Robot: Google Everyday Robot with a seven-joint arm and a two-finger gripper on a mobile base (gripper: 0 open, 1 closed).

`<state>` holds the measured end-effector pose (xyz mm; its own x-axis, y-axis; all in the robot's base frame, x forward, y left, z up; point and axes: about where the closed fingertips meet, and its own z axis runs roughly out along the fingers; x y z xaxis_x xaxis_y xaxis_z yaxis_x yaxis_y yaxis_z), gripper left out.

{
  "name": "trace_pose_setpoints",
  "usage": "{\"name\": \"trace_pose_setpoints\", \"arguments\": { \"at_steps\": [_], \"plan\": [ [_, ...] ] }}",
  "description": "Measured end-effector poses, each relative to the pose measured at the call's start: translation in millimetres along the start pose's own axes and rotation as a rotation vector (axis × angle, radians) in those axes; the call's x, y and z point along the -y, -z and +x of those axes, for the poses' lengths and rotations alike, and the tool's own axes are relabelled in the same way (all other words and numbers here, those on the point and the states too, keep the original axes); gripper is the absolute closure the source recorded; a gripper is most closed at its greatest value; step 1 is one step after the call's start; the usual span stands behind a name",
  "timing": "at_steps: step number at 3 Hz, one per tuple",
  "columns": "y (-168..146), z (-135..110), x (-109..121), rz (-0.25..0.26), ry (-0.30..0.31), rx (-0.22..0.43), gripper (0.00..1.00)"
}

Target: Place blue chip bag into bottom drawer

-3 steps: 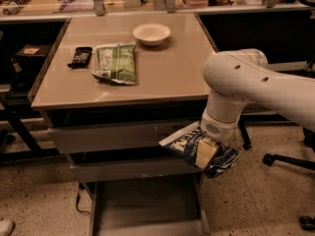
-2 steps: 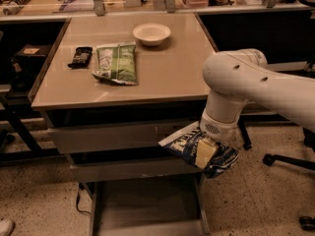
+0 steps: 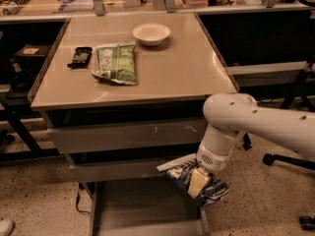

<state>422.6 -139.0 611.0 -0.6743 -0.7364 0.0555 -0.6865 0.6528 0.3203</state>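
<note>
The gripper (image 3: pixel 199 180) had come down from the level of the middle drawer front, carrying the blue chip bag (image 3: pixel 178 171) lower; the fingers (image 3: pixel 197 182) were closed on the bag. It hung just above the right side of the open bottom drawer (image 3: pixel 142 208), partly past its rail, so release looked premature without a shift left. On the table (image 3: pixel 187 68) lay a green snack bag (image 3: pixel 116 63) and a bowl (image 3: pixel 151 33), well clear. The drawer floor appeared unobstructed.

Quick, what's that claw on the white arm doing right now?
The gripper: closed on the crinkled dark blue foil chip bag, above one side rail of the open grey metal bottom drawer.
</note>
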Motion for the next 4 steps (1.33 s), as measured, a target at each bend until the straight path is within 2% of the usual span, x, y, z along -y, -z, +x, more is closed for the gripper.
{"name": "trace_pose_setpoints", "arguments": {
  "at_steps": [1,2,3,4],
  "plan": [
    [-77,9,-3,-0.14,-0.073,-0.016,1.0],
    [-79,9,-4,-0.147,-0.073,-0.014,1.0],
    [-129,7,-4,-0.221,-0.159,0.007,1.0],
    [-205,2,3,-0.344,-0.325,0.067,1.0]
  ]
}}
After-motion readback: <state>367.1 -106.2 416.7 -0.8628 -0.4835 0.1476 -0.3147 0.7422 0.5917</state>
